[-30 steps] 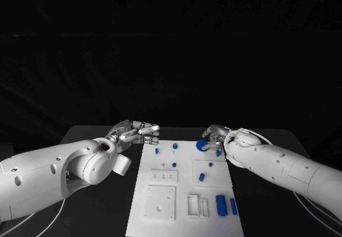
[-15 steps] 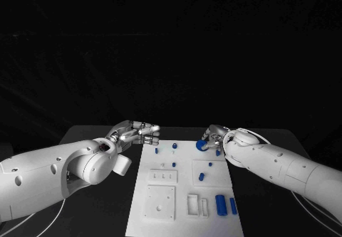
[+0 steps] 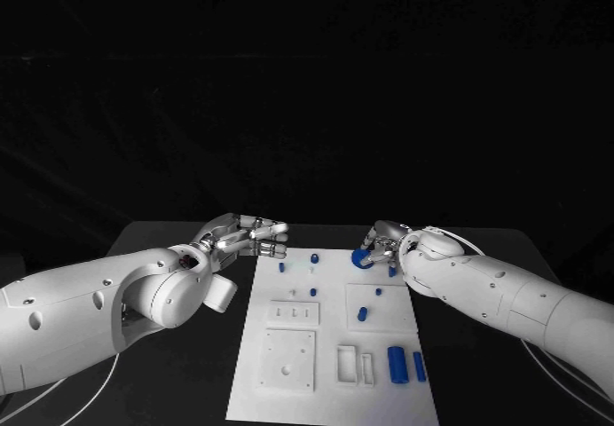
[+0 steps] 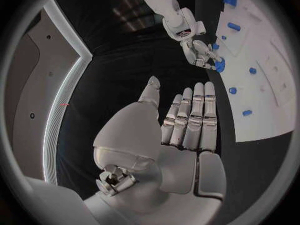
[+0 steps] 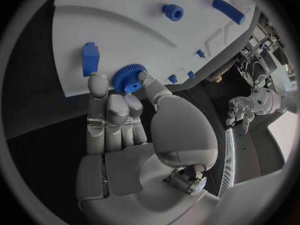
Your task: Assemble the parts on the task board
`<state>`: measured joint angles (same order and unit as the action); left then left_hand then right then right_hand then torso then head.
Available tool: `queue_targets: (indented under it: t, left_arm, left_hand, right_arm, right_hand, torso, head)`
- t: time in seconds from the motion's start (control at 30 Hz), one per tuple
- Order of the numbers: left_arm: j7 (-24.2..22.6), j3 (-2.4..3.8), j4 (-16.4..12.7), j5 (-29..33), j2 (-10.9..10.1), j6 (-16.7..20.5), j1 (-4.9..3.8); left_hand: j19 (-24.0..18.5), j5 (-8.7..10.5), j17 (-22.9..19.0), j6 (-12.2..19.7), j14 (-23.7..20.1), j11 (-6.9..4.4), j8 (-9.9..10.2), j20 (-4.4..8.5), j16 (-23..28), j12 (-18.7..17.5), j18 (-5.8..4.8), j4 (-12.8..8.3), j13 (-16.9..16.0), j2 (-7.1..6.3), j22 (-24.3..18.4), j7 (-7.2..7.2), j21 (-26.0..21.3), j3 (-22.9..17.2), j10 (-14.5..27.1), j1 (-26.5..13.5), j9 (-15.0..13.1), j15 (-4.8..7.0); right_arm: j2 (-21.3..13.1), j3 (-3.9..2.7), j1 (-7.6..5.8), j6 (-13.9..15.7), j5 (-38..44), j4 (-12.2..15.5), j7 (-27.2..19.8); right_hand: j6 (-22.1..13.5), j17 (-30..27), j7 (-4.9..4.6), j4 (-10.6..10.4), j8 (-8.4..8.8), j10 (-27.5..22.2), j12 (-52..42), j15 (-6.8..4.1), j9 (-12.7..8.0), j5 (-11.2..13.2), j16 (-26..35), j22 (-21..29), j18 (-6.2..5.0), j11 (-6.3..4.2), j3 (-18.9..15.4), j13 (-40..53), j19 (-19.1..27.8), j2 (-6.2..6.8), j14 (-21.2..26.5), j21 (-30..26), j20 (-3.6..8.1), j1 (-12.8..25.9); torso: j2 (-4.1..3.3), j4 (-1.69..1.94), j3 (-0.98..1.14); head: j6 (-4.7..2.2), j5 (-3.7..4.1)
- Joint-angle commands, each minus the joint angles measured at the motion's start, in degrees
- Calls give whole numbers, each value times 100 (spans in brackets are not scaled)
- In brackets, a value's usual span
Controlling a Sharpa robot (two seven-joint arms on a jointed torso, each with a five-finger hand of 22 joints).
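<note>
Placement is in hand: right robot hand point(image 3: 381, 241) pinches small blue plastic gear point(image 5: 129, 78) over white task board point(image 3: 297, 390), one o'clock corner, needing seating; left robot hand point(image 3: 243, 236) spread empty.

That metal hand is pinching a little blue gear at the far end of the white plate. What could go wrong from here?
The right hand holds the blue gear only at its fingertips, so it might slip and roll off the task board, since it sits near the board's far edge. A blue block lies close beside the fingers and could get nudged. The left hand hovers by the board with nothing in it, so it cannot steady anything.
</note>
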<state>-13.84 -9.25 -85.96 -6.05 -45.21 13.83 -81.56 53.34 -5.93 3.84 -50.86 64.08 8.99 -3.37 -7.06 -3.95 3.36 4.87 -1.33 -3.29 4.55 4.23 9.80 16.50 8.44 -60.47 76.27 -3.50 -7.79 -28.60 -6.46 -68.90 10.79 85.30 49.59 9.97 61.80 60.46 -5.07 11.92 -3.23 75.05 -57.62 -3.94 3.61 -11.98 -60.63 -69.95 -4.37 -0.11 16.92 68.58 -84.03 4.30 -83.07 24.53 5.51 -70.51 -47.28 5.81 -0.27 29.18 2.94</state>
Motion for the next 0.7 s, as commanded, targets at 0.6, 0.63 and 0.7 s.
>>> queue_targets:
  t: [0.6,0.63,0.7]
  left_arm:
    - [-5,3,-16,-19,-19,-60,16]
    - [-3,3,-17,-19,-20,-59,16]
    - [6,3,-23,-19,-22,-54,15]
  left_hand:
    - [-1,17,8,-15,-25,-11,-12,-8,11,24,-43,14,-9,-15,3,-5,-18,-13,36,-14,-2,-16]
    - [-1,17,8,-15,-25,-11,-12,-8,11,24,-43,14,-9,-15,3,-5,-18,-13,36,-14,-2,-16]
    - [-1,17,8,-15,-25,-11,-12,-8,11,24,-43,14,-9,-15,3,-5,-18,-13,36,-14,-2,-16]
  right_arm:
    - [-179,71,43,658,1041,652,176]
    - [-189,72,42,682,1060,688,184]
    - [-239,72,35,806,1153,866,230]
  right_hand:
    - [220,40,-11,196,-32,84,-134,-35,7,-646,-45,-207,-43,-82,727,88,-237,115,-30,231,3,158]
    - [221,39,-10,185,-32,84,-131,-35,7,-634,-45,-210,-43,-82,729,86,-238,122,-30,234,3,160]
    - [228,30,-8,140,-30,91,-126,-34,6,-608,-43,-223,-40,-83,755,85,-241,155,-32,252,2,144]
  torso:
    - [7,-15,2]
    - [4,-11,2]
    - [0,-5,0]
  head:
    - [14,-2]
    - [25,7]
    - [8,25]
